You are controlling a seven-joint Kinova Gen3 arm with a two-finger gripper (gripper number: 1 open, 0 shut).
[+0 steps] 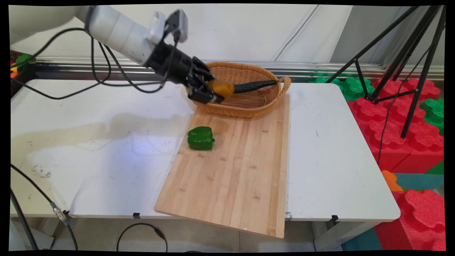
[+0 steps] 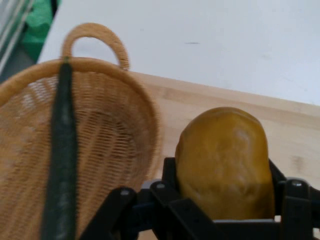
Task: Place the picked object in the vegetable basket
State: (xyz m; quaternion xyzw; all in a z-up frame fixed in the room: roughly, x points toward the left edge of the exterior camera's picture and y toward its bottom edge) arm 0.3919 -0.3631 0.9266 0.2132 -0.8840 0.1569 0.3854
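While the arm reached in from the upper left at a downward slant, its gripper was closed on a yellow-brown potato, the fingers pressed against both sides of it. The potato was held in the air over the near left rim of the wicker basket, clear of the weave in the hand view. A long dark green vegetable, likely a cucumber, lay across the basket with its far end resting on the rim beside the handle. The basket sat on the far end of a wooden cutting board, whose near edge overhung the white table. A green bell pepper lay by the board's left edge, well apart from the gripper. The remaining board surface and the table to either side were open. Black cables hung from the arm over the table's far left.
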